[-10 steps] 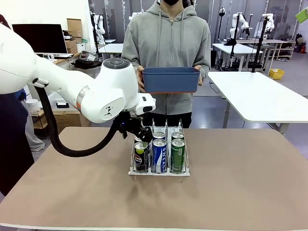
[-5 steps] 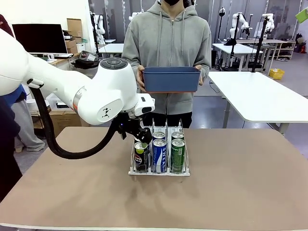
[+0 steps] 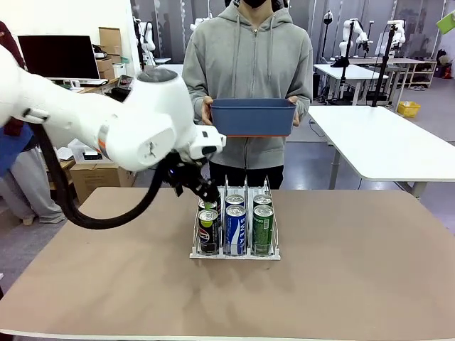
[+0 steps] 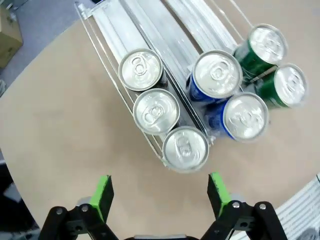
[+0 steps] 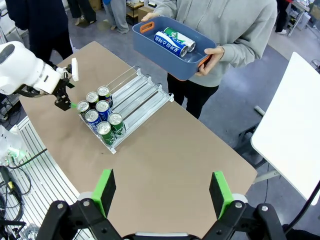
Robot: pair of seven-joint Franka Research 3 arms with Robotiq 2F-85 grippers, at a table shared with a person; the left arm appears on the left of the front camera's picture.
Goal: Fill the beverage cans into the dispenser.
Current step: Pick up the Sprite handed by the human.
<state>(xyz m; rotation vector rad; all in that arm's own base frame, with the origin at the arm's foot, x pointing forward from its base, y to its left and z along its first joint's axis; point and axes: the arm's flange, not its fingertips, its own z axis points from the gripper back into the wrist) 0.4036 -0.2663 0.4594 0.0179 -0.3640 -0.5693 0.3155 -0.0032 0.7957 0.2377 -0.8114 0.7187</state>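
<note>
The dispenser (image 3: 269, 193) stands mid-table with beverage cans in its three lanes: a black one (image 3: 208, 232) at the front left, a blue-and-white one (image 3: 235, 229) in the middle, a green one (image 3: 262, 227) on the right. My left gripper (image 3: 205, 190) hovers just above the left lane's back cans. From the left wrist it stands open (image 4: 160, 192) over three silver tops (image 4: 156, 111) in that lane, with nothing between its fingers. My right gripper (image 5: 163, 192) is open and empty, high above the table. Two more cans (image 5: 169, 41) lie in the bin.
A person at the far side of the table holds a blue bin (image 3: 252, 117) at chest height with both hands. Bare rails (image 4: 150, 27) run behind the cans in the dispenser. Open tabletop (image 3: 355, 270) lies to the right and in front.
My left gripper has lifted up and back to the left, away from the cans in the left lane. It stays open. The cans and the bin have not moved.
</note>
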